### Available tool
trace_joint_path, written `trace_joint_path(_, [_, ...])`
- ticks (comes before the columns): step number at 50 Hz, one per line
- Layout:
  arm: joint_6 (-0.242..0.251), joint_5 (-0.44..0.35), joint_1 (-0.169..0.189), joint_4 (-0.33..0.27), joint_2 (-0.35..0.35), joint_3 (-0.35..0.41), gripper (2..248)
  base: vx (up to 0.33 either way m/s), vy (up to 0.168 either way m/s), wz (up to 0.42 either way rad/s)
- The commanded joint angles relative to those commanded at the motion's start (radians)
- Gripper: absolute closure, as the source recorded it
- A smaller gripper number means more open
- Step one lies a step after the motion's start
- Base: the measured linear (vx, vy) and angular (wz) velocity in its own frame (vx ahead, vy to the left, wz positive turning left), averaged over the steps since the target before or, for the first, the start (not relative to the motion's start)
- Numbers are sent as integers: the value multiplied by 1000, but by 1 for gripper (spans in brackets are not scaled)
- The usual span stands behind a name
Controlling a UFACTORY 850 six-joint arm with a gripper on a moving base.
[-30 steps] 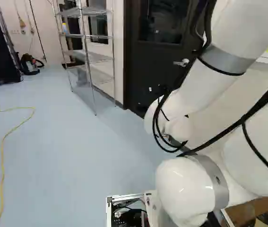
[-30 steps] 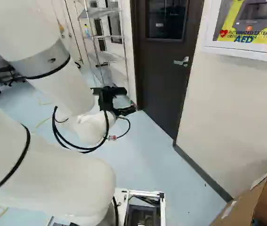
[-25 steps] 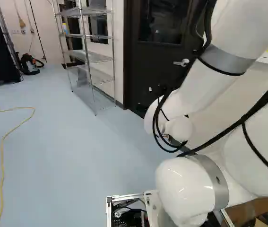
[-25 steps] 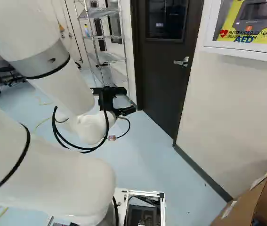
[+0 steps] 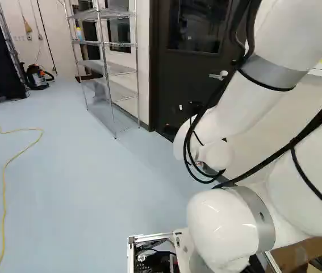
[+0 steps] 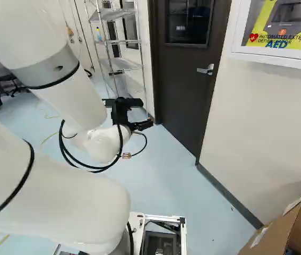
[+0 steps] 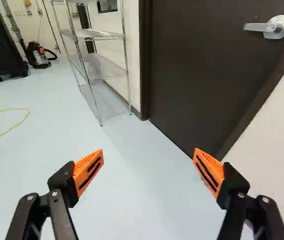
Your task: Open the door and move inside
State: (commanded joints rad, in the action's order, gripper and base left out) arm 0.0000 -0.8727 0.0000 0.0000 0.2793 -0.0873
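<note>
In the right base view my black gripper [image 6: 143, 113] is held out left of the dark door [image 6: 185, 90], apart from it. The door stands closed in its frame, with a window in its upper part and a silver lever handle [image 6: 206, 69] near its right edge. Seen from the wrist, the gripper [image 7: 149, 154] has its orange-padded fingers wide apart, nothing between them. Beyond the right-hand finger rises the door [image 7: 197, 70]; its handle [image 7: 269, 27] is well ahead of that finger, untouched. The arm partly covers the door in the left base view.
A wire shelf [image 5: 105, 68] stands against the wall left of the door. Right of the door, a white wall [image 6: 261, 122] carries an AED cabinet [image 6: 277, 53], with a cardboard box [image 6: 275, 228] below. A yellow cable [image 5: 3, 199] and a vacuum [image 5: 37, 77] lie farther left.
The room has shifted slightly to the right in both base views, so the base has turned a little to the left. The arm holds its pose against its lowest joint.
</note>
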Motion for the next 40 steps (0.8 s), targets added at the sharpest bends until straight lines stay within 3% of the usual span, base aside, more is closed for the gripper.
trace_joint_path(18, [0,0,0,0,0,0,3,29,56,-8])
trace_joint_path(40, [0,0,0,0,0,0,3,83,116,-14])
